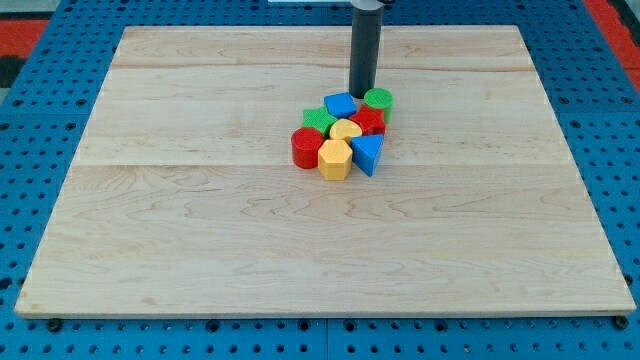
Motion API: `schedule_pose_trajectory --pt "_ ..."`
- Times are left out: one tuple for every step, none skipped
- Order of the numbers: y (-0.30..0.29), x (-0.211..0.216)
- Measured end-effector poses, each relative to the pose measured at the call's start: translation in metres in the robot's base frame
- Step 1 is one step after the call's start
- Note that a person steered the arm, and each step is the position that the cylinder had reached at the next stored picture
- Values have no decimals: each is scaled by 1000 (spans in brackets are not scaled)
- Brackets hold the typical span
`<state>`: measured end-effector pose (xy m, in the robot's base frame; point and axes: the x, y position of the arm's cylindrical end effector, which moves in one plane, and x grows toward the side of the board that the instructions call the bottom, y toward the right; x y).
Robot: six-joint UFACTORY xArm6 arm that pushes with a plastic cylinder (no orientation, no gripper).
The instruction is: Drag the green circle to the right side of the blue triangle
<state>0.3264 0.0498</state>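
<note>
The green circle (378,99) sits at the upper right of a tight cluster of blocks near the board's middle. The blue triangle (367,153) lies at the cluster's lower right, below the green circle, with a red block (369,122) between them. My tip (362,94) stands just to the left of the green circle and above a blue block (340,105), close to both.
The cluster also holds a green block (318,121), a yellow heart (345,130), a red cylinder (306,148) and a yellow hexagon-like block (335,159). The wooden board (200,220) lies on a blue pegboard (40,100).
</note>
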Motion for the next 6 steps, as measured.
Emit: schedule_pose_trajectory --pt "20 0" --pt "47 3" --pt "67 8" --pt "69 12" --pt "51 4" --pt "7 -41"
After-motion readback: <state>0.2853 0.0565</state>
